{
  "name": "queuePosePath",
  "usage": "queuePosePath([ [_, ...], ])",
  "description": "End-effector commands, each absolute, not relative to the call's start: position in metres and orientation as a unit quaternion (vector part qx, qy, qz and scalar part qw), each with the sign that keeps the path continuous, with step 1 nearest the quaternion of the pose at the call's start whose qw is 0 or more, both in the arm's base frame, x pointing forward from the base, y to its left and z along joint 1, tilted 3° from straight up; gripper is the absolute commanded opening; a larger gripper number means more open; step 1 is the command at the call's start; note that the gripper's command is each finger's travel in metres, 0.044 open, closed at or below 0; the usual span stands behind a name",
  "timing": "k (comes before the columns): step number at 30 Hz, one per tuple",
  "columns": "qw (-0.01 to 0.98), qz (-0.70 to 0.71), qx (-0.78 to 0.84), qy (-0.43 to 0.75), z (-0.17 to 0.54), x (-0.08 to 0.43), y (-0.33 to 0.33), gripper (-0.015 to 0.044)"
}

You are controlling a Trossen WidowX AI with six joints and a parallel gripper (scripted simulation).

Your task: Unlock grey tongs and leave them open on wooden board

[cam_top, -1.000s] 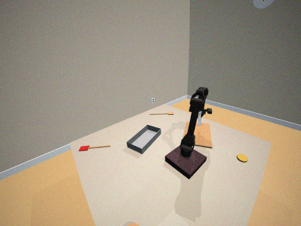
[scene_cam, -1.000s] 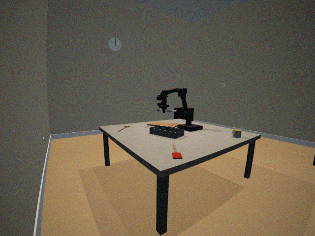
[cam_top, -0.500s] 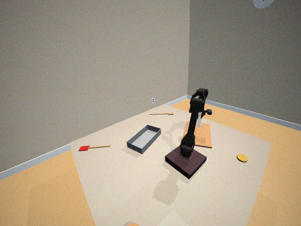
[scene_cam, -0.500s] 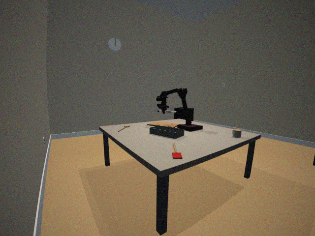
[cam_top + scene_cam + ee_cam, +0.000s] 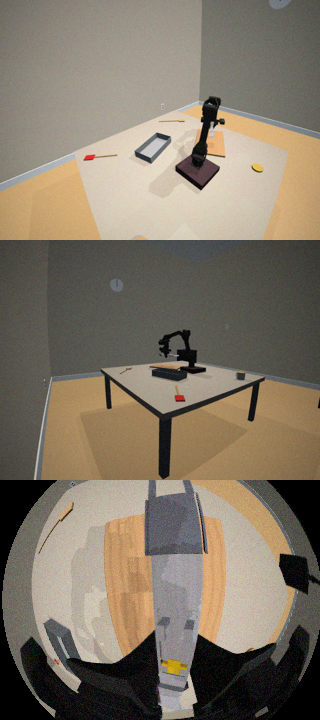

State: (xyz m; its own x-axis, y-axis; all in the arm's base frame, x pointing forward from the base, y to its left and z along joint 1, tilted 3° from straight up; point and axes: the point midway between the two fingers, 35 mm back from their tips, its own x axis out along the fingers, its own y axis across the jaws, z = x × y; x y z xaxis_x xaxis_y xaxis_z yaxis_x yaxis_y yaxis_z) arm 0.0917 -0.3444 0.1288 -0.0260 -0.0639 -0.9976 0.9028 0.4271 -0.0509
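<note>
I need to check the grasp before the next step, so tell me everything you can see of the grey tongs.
The tongs are pale grey and look like metal: two flat arms lying close together, a broad darker end with a frame-shaped tip, and a small yellow piece near the held end. The gripper is shut on them. They hang in the air above the wooden board, touching only the gripper. Whether they are unlocked cannot be told.

Top looks down from high; exterior stands far; both share the table.

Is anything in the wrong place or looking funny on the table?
Only the grey tongs: they are off the roasting tin and hang in the air above the wooden board, clamped in the gripper. Nothing looks spilled or broken.
</note>
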Motion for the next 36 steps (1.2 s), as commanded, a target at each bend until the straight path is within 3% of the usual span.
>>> queuePosePath([
  [1, 0.600, -0.402, 0.352, 0.596, 0.121, 0.091, -0.345, -0.0150],
  [36, 0.600, -0.401, 0.352, 0.596, 0.064, 0.088, -0.345, -0.0150],
])
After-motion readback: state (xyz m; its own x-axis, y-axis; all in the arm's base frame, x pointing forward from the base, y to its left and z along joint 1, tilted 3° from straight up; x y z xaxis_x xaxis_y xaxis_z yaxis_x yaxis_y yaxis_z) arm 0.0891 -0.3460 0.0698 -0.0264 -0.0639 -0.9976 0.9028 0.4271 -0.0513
